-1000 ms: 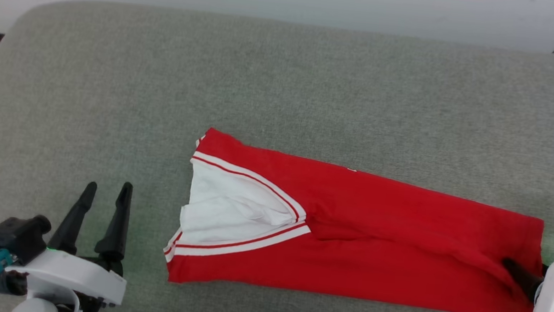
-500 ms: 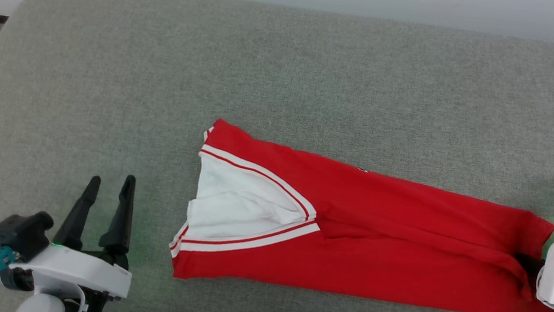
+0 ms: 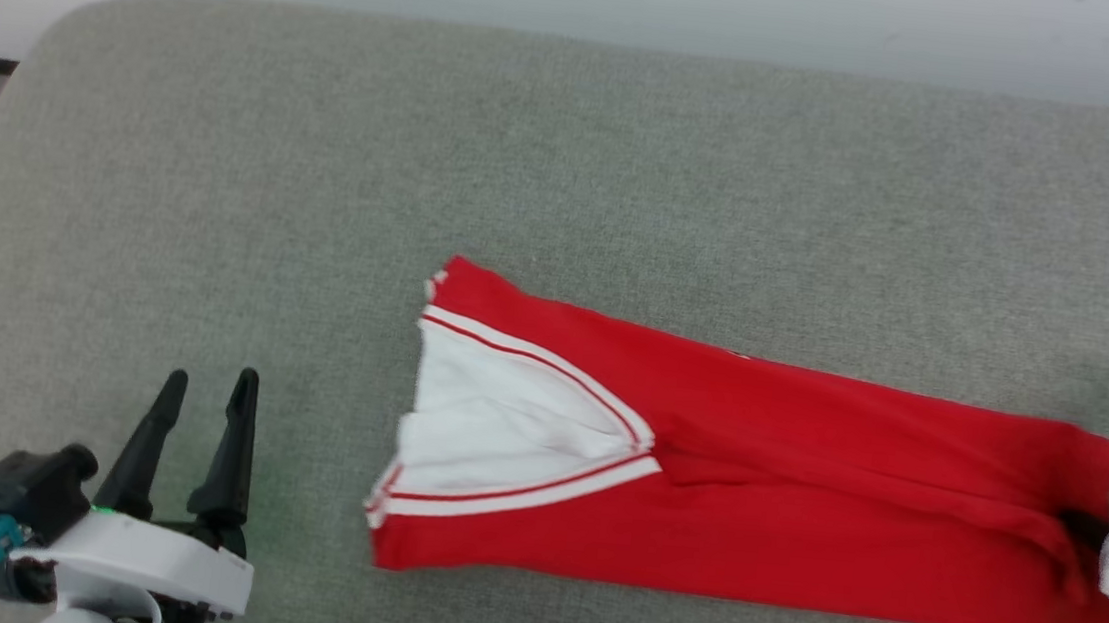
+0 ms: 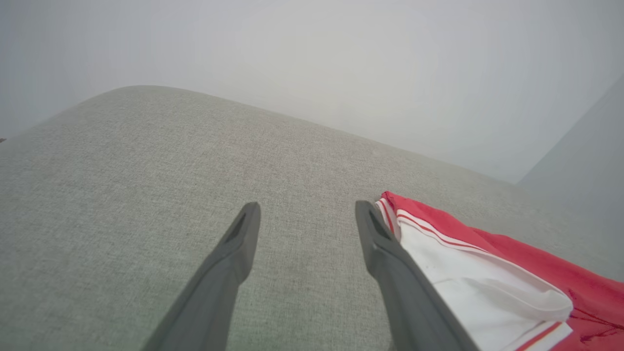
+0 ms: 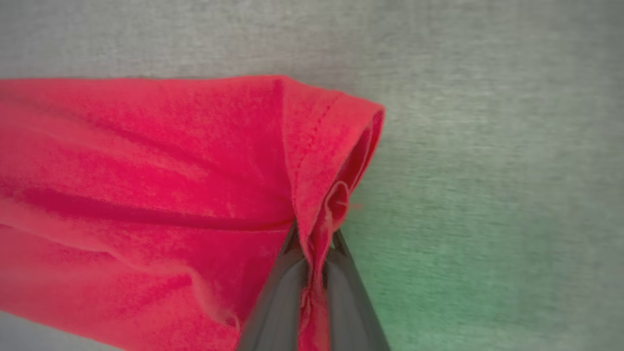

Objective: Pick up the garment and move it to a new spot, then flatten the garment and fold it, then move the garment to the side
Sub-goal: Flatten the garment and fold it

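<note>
Garment (image 3: 750,489) lies as a long folded strip on the grey cushion (image 3: 529,149), its white striped end near the left gripper (image 3: 211,382), which rests spread wide and empty. The right gripper (image 5: 314,236) is pinched tight on the bunched hem at the opposite end. To fold cleanly, the hem should probably be carried low and slowly toward the striped end, with the layers kept aligned.

R jaws tight on garment (image 5: 146,161) hem, grey upholstery (image 5: 487,122) beneath
</note>
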